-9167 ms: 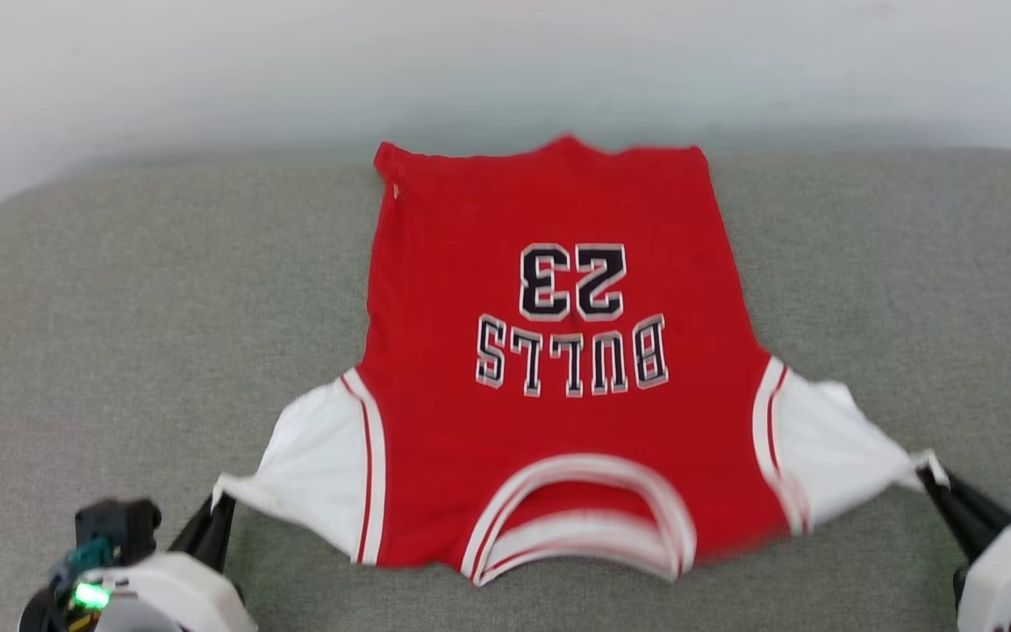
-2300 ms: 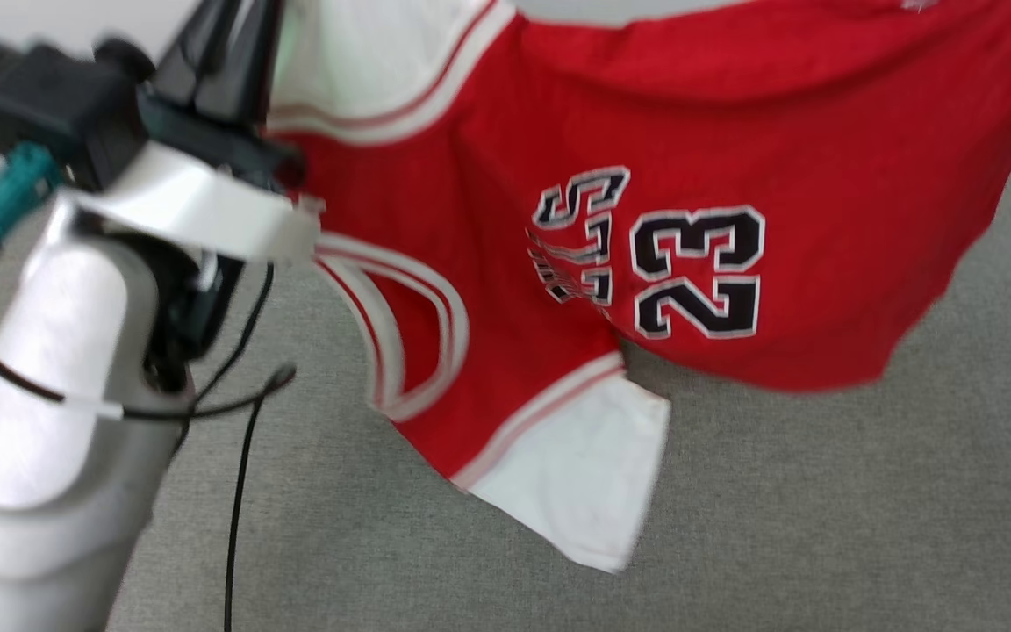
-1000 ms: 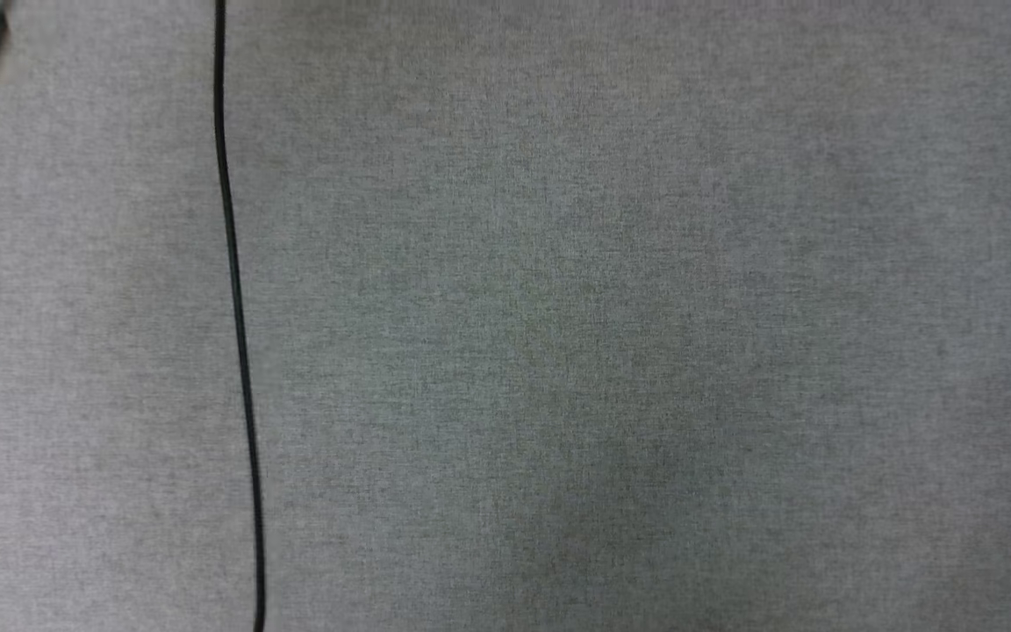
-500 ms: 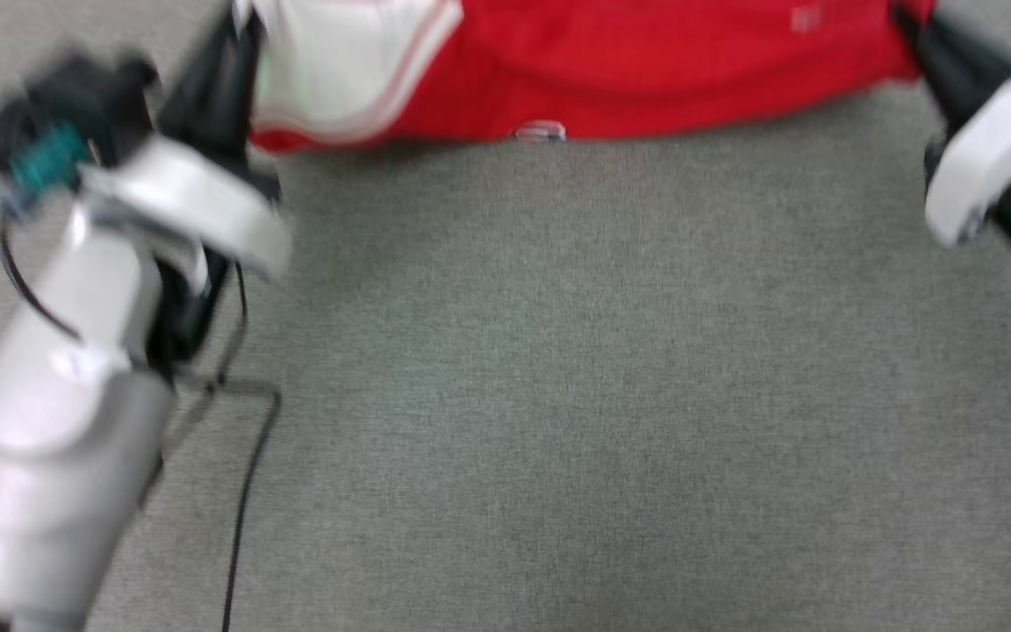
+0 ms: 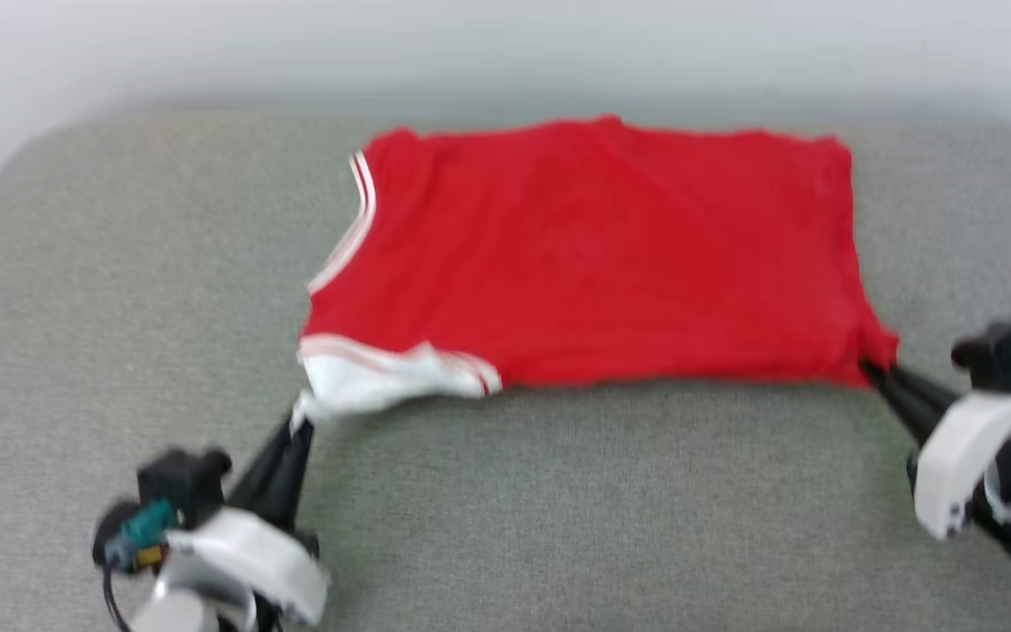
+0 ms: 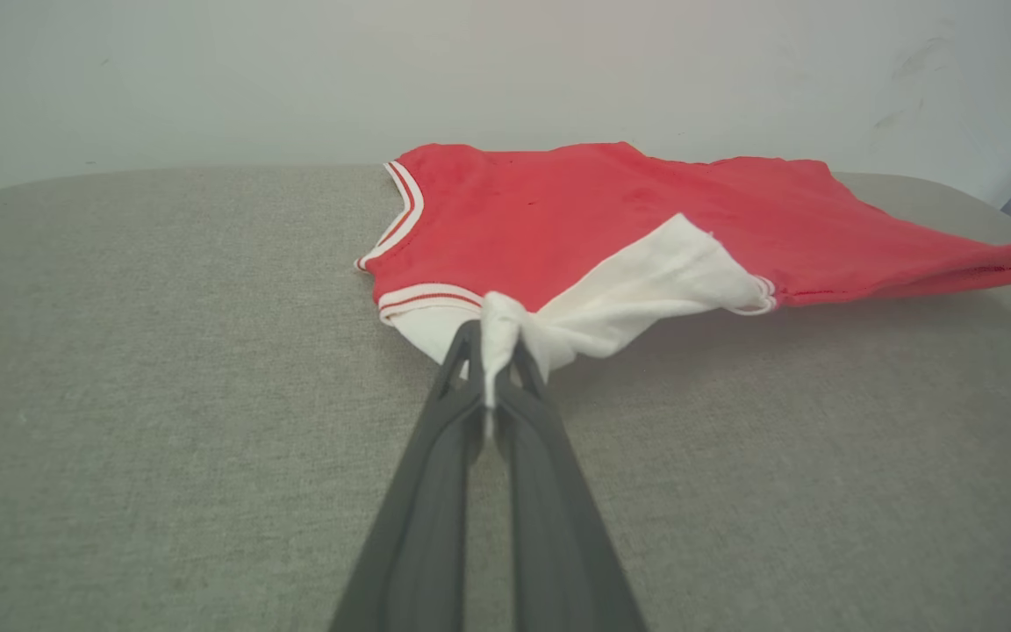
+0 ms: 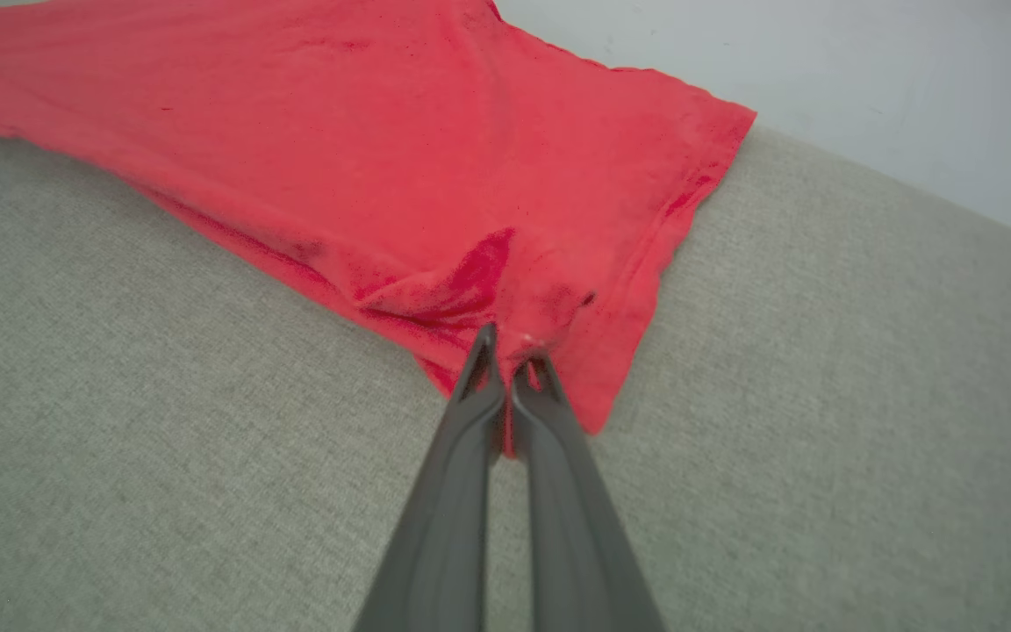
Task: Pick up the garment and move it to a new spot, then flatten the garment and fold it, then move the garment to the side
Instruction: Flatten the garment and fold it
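Observation:
The garment (image 5: 593,254), a bright red shirt with white striped-trim sleeves, lies spread plain side up on the grey cushion (image 5: 558,509). My left gripper (image 5: 299,420) is shut on the bunched tip of its white sleeve (image 6: 637,290) at the near left corner. At the near right corner my right gripper (image 5: 872,369) is shut on the red hem (image 7: 514,325). In the left wrist view the garment (image 6: 611,219) stretches away from the gripper (image 6: 497,369), its near edge lifted slightly off the cushion. The right wrist view has the cloth (image 7: 365,149) puckered at the gripper (image 7: 512,355).
A pale wall (image 5: 505,53) runs behind the cushion's far edge. The cushion's rounded left corner (image 5: 23,158) lies far left. Bare grey fabric lies between my two arms in front of the garment.
Half a second ago the garment hung at the view's top edge between raised arms. Now it lies laid out on the cushion, both grippers at its near corners; the camera has also tilted up.

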